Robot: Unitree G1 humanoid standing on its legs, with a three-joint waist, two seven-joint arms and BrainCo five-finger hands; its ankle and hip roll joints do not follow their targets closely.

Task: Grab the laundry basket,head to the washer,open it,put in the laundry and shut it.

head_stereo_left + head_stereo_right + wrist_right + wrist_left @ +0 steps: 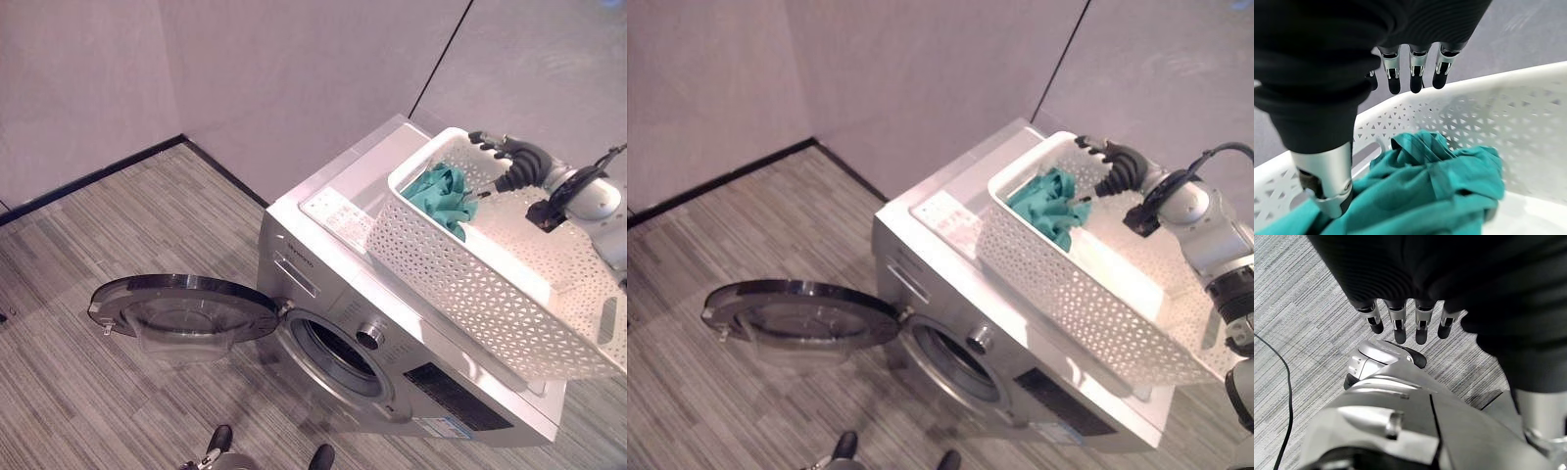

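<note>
White laundry basket (470, 279) lies lengthwise along washer (333, 294) top; right hand (1109, 164), seemingly slack-fingered, over teal laundry (1048, 208).

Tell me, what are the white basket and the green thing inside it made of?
The basket looks like moulded plastic: stiff, matte white walls pierced with rows of small triangular holes. The green thing looks like soft woven cloth, teal and matte, since it lies crumpled in loose folds with a stitched seam. Which kind of cloth can't be told.
</note>
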